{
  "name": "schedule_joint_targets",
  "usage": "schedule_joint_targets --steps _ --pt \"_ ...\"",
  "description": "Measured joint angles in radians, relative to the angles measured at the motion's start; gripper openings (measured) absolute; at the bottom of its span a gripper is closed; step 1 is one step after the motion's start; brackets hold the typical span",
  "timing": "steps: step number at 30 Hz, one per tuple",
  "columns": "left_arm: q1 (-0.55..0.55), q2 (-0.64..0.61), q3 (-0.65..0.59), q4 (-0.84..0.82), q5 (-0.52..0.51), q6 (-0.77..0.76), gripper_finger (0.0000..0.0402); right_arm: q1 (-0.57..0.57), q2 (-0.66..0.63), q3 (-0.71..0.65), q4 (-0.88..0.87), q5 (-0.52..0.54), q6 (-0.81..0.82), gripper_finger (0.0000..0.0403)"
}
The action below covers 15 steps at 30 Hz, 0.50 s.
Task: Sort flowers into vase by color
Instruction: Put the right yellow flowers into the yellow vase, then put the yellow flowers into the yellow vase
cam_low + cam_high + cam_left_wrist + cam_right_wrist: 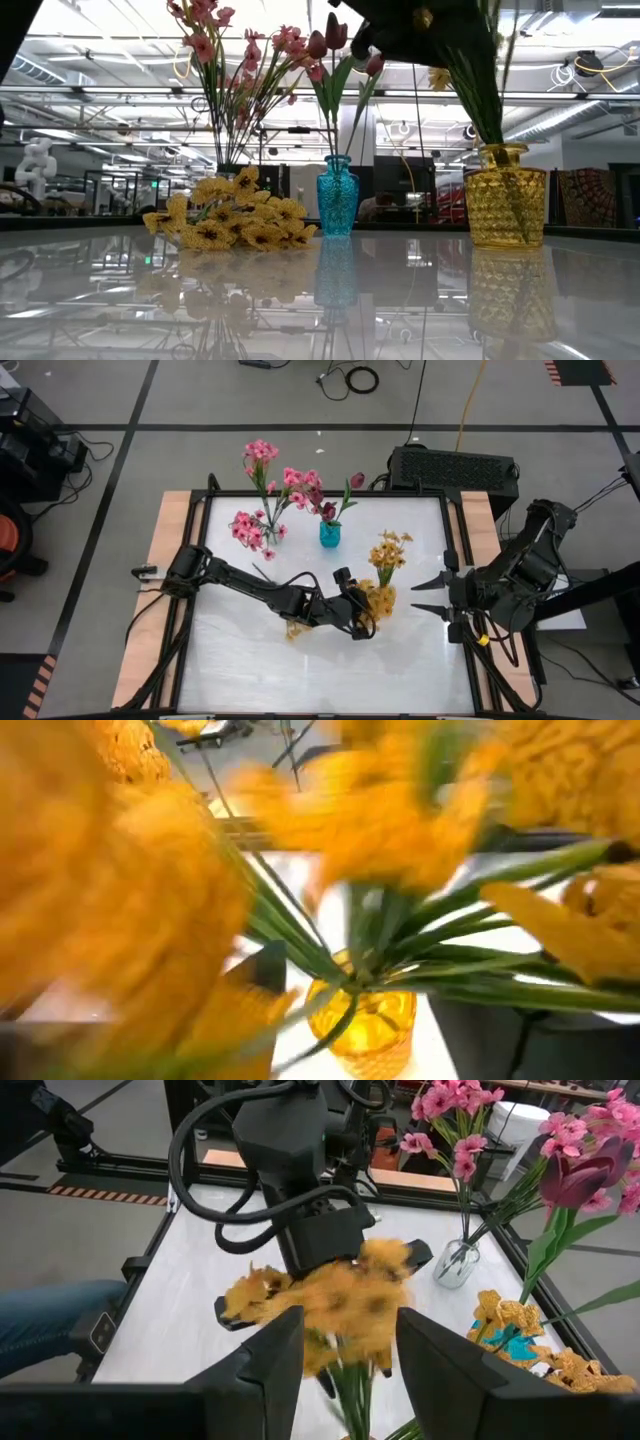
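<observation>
So the left gripper [362, 610] is sitting right over the yellow vase [381, 598], a bit toward 4 o'clock from the middle of the table [300, 670]. Its fingers are spreading open, though the yellow flowers [335, 1305] are blurring out everything around them. My guess is it's letting go of that yellow bunch in the vase. The left wrist view is showing green stems [400, 945] fanning into the vase mouth, so the trick here is probably freeing the stems and backing straight off, since tilting could tip the vase or snag the blooms already standing in it.

The right gripper [415, 596] is waiting just at 3 o'clock of that vase, fingers spread wide and holding nothing.

Containers:
- yellow vase: yellow blooms sticking up
- blue vase [329, 534] toward 12 o'clock: dark magenta tulips [335, 40]
- clear vase [455, 1265] around 11 o'clock: pink flowers [262, 452]

There's one more yellow spray [230, 222] lying flat on the table near 6 o'clock of the center, not in any vase yet, so sorting isn't quite done.
</observation>
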Motion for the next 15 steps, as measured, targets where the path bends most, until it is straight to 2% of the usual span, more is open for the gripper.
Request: schedule_joint_targets --steps 6,15 --pt "-0.015 0.000 0.000 -0.048 -0.051 0.000 0.0296 0.000 0.001 0.000 0.000 0.000 0.001 0.0152" --pt "-0.056 -0.008 0.000 -0.199 -0.142 -0.074 0.0351 0.000 0.011 0.000 0.000 0.000 0.001 0.0152"
